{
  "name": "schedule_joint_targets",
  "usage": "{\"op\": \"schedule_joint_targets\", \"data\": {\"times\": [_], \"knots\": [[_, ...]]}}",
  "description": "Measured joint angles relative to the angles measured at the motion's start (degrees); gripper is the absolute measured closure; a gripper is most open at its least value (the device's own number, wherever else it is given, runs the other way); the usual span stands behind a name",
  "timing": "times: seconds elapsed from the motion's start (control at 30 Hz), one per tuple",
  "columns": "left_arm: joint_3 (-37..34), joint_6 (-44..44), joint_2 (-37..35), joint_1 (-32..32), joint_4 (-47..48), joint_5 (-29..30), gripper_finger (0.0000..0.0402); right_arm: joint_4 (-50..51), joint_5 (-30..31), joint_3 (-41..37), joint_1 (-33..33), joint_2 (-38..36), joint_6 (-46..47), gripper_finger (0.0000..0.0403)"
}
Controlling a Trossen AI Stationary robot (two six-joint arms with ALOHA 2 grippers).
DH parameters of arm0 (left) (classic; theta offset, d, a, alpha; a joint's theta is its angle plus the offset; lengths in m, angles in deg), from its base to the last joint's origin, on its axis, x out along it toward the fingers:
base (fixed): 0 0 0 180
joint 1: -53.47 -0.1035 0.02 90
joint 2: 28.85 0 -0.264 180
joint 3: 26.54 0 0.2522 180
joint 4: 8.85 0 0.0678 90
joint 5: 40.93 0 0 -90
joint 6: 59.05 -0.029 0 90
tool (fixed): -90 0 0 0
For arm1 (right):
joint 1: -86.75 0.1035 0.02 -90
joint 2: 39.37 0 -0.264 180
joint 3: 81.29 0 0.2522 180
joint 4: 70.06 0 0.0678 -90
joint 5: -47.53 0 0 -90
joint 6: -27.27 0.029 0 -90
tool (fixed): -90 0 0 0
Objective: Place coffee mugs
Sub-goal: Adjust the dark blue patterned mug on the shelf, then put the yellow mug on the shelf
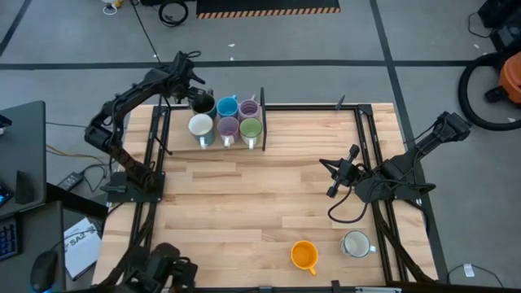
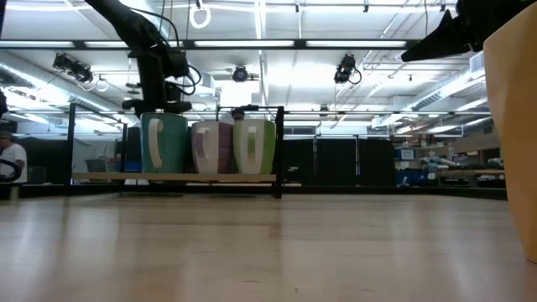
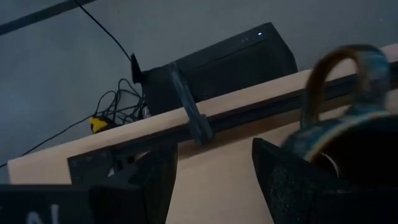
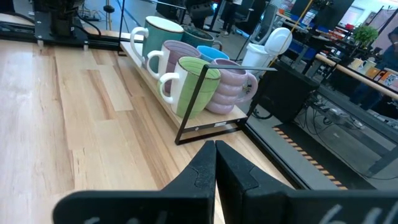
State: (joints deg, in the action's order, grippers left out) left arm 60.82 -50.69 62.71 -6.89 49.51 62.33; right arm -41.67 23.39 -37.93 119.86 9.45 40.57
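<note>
Six coffee mugs stand in two rows on a black-framed rack (image 1: 262,122) at the table's far left: a dark brown mug (image 1: 203,104), a blue (image 1: 227,106) and a lilac one (image 1: 249,108) behind, a teal-sided mug (image 1: 201,127), a lilac (image 1: 228,128) and a green one (image 1: 251,129) in front. My left gripper (image 3: 214,155) hangs open over the rack's far left corner, close beside the dark brown mug (image 3: 360,143). An orange mug (image 1: 304,255) and a white mug (image 1: 356,244) stand near the front edge. My right gripper (image 1: 338,175) is shut on nothing, right of centre. My left gripper has one finger (image 3: 283,177) right beside the dark brown mug's rim (image 3: 323,140), below its handle (image 3: 329,68). The finger overlaps the mug in the wrist view, so I cannot tell whether it touches. The mug stands upright on the rack.
Black rails (image 1: 366,155) run along the table's left, right and far sides. A black box and cables (image 3: 217,62) lie on the floor beyond the far edge. Bare wood (image 1: 260,203) spreads between the rack and the two front mugs.
</note>
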Motion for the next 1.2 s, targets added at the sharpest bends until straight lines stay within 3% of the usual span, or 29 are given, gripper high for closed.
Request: {"op": "schedule_joint_targets", "data": {"times": [0.33, 0.53, 0.73, 0.93, 1.07, 1.2], "knots": [[-0.04, -0.35, 1.28, 0.09, -0.09, -3.16, 0.0187, 0.0, 0.0, 0.0, 0.02, 0.0, -0.22, 0.0391], [0.02, -1.44, 0.88, -0.15, -0.38, 1.26, 0.0193, 0.0, 0.0, 0.0, 0.0, 0.0, -0.22, 0.0391], [0.34, -2.9, -0.11, -0.22, -0.51, 1.66, 0.0213, 0.0, -0.02, 0.0, 0.02, 0.0, -0.24, 0.0391], [5.35, -3.57, -3.36, -0.14, -1.08, 4.84, 0.0217, 0.0, 0.0, 0.0, 0.02, -0.01, -0.24, 0.0391], [8.71, -6.09, -5.17, 1.4, -0.22, 4.43, 0.0228, 0.0, 0.0, 0.0, 0.02, 0.0, -0.31, 0.0391], [10.58, -11.73, -7.86, 6.09, -0.68, -0.5, 0.0253, 0.0, 0.0, 0.0, 0.02, 0.0, -0.33, 0.0391]]}}
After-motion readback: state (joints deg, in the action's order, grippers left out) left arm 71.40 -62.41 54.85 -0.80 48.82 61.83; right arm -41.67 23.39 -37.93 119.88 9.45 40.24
